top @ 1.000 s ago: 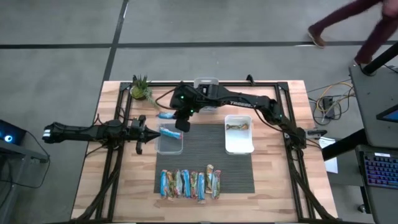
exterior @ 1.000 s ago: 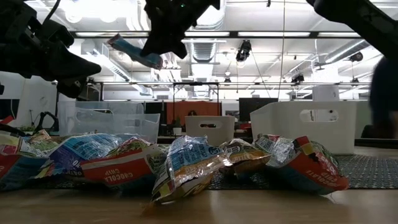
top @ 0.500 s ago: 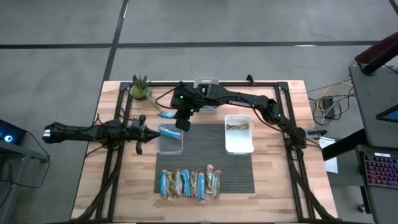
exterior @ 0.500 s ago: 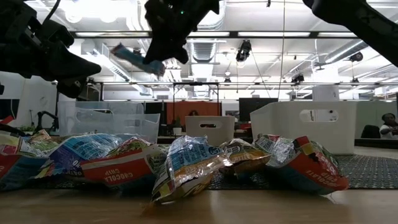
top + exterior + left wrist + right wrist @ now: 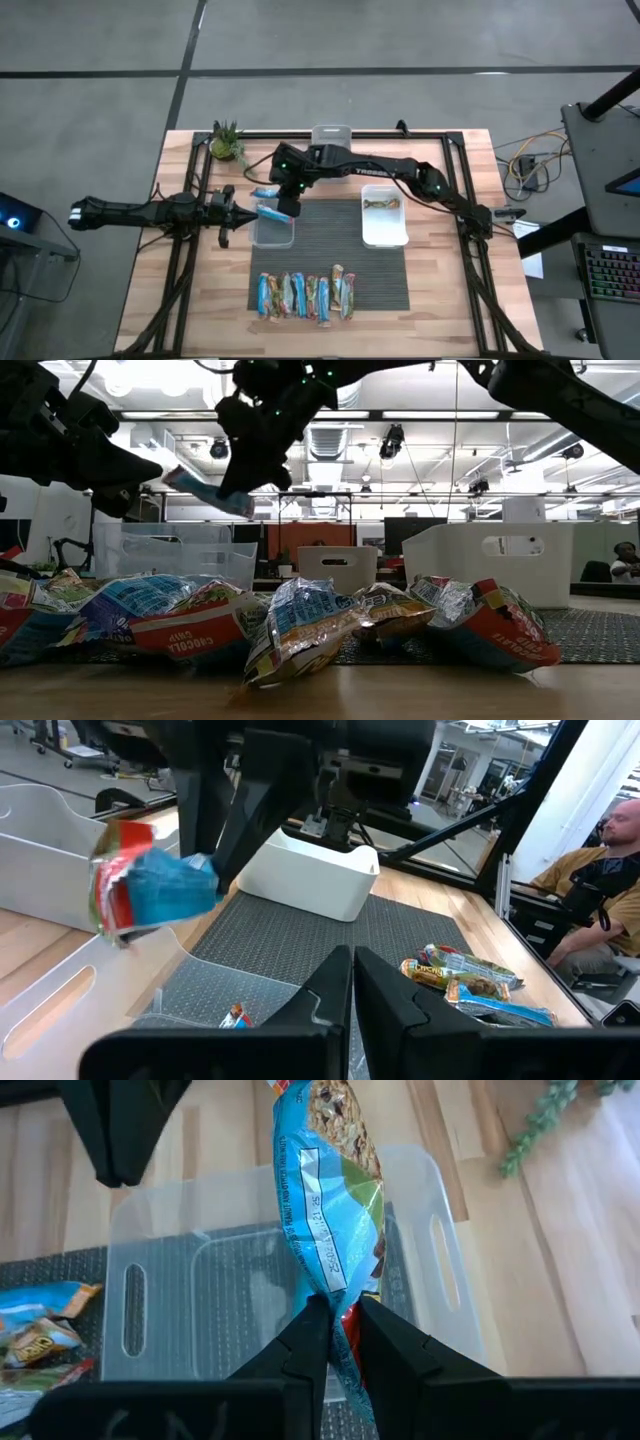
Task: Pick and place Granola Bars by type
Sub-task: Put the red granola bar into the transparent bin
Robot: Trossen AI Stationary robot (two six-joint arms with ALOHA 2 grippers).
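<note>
My right gripper [image 5: 284,206] hangs over the clear bin [image 5: 273,230] on the mat's left side, shut on a blue granola bar [image 5: 330,1220] with a red end [image 5: 112,890]. In the low view the bar [image 5: 205,491] slants up to the left of the fingers. Several more granola bars [image 5: 305,296] lie in a row on the mat's near part. A brownish bar [image 5: 383,204] lies in the white bin [image 5: 385,232]. My left gripper [image 5: 228,212] waits shut, level, just left of the clear bin. My right gripper pinches one end of the blue bar [image 5: 335,1295] between its two fingers. The fingers slant down from the table's far right and lie along the bar. The rest of the wrapper sticks out past the fingertips, lifted clear above the clear bin.
A small bar [image 5: 235,1015] shows inside the clear bin. A potted plant [image 5: 227,143] and a third bin [image 5: 331,134] stand at the far edge. A person sits beyond the table's right side [image 5: 610,870].
My right gripper has sunk toward the clear bin with the blue bar still pinched. The bar hangs lower over the bin than before, keeping its slant. A person walking past at the far right has left the high view.
</note>
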